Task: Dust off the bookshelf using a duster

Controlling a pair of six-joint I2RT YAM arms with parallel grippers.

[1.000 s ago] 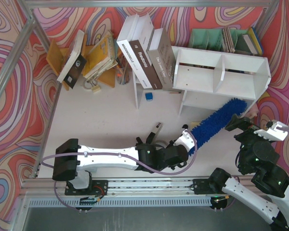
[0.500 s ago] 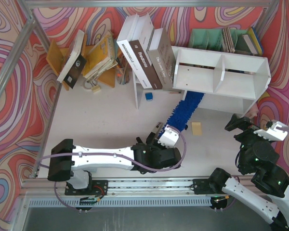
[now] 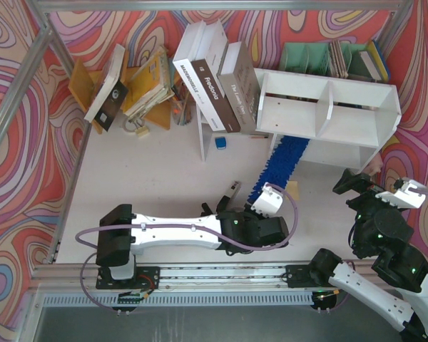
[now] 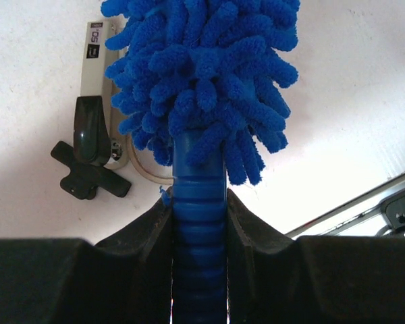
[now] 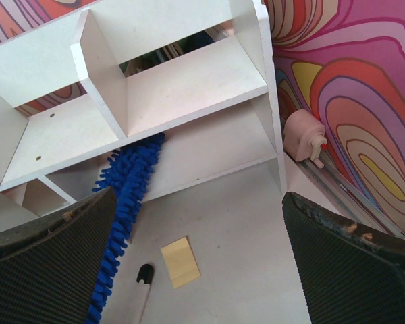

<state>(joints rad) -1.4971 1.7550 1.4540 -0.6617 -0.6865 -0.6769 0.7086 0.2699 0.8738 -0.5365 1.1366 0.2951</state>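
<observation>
Left arm (image 3: pixel 171 229): lies low, stretched out to the right from its base along the near edge of the table.
Left wrist (image 3: pixel 253 229): turned toward the far side, so the gripper points away from the bases.
Left gripper (image 4: pixel 199 202): jaws clamped on the ribbed blue handle of the duster (image 4: pixel 202 81), with a black finger (image 4: pixel 145 233) pressed against each side.
Right arm (image 3: pixel 371 285): folded back on itself at the right, lower link running out toward the near right corner, forearm doubled back above it.
Right gripper (image 5: pixel 196 223): hovers above the table, aimed toward the far side, jaws spread wide, gripping nothing.
Spacing: the two grippers are well apart.
</observation>
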